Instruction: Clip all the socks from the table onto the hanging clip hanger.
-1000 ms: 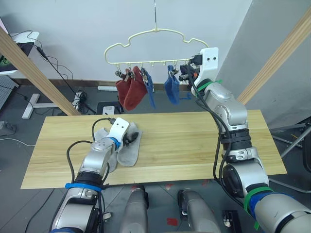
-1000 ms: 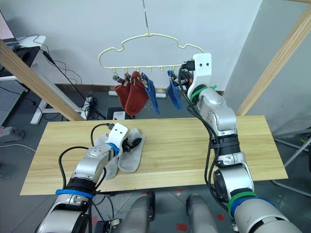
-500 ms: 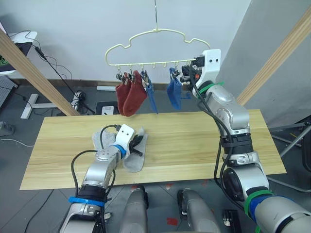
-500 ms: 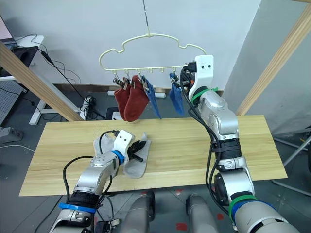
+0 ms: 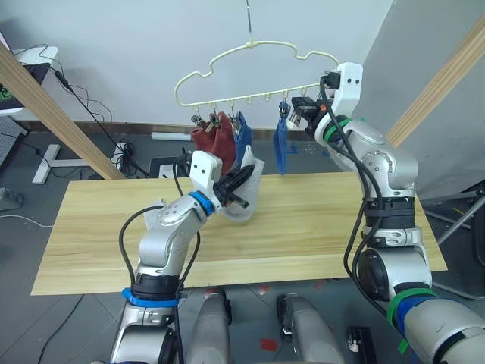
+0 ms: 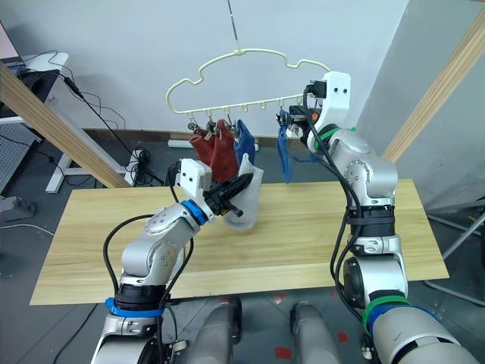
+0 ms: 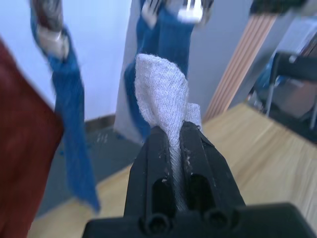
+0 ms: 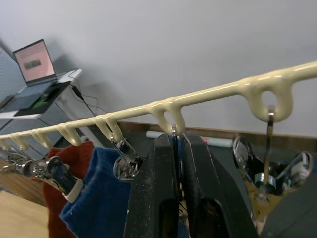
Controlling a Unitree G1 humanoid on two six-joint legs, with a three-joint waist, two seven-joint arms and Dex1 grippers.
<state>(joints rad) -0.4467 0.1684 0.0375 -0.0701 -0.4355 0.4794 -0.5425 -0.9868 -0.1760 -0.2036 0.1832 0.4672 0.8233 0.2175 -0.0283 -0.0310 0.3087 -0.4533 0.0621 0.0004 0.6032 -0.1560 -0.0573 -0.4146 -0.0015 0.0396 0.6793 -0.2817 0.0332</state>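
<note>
My left gripper (image 5: 239, 184) is shut on a light grey sock (image 5: 248, 199), held up in the air over the table (image 5: 326, 227), just below the clip hanger (image 5: 250, 95). In the left wrist view the sock (image 7: 163, 82) sticks up from between the closed fingers (image 7: 195, 148). A second grey sock (image 5: 154, 209) lies on the table, partly behind my left arm. Two rust red socks (image 5: 211, 141) and two blue socks (image 5: 243, 144) hang from clips. My right gripper (image 5: 305, 115) is shut on a clip at the hanger's right end (image 8: 174, 141).
Slanted wooden beams stand at the left (image 5: 53, 106) and at the right (image 5: 443, 80). Cables and a desk with a laptop (image 8: 34, 62) lie behind the table on the left. The table's right half (image 5: 364, 220) is bare wood.
My left gripper has lifted the grey sock off the table, up and to the right, to just under the hanger. The hanger and my right gripper have shifted right.
</note>
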